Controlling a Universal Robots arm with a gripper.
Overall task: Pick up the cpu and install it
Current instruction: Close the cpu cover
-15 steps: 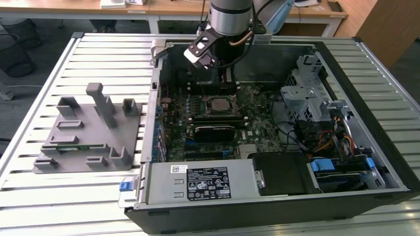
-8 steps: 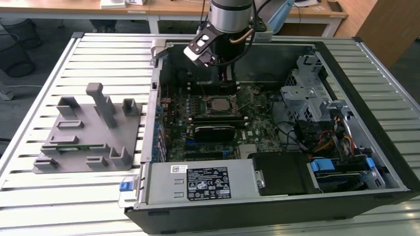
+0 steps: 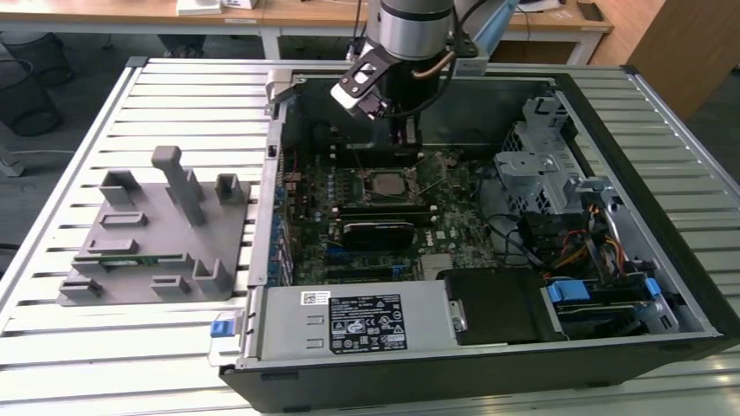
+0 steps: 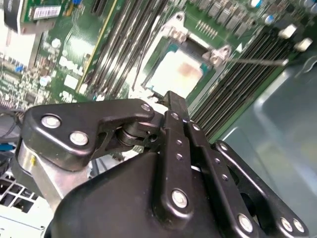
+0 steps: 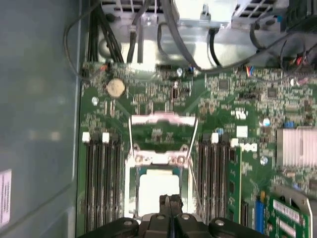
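The cpu lies flat in its socket on the green motherboard inside the open computer case. Its pale silver top shows in both wrist views. The socket's metal load plate stands hinged back, with its wire lever swung out to the side. My gripper hangs over the board just beyond the socket's far edge in the exterior view. The fingertips are pressed together a little above the chip's edge, holding nothing, and the black finger linkage is folded in.
Memory slots flank the socket on both sides. A drive cage and cables sit at the exterior view's right, a power supply at the front. A grey parts fixture holding a green memory stick stands left of the case.
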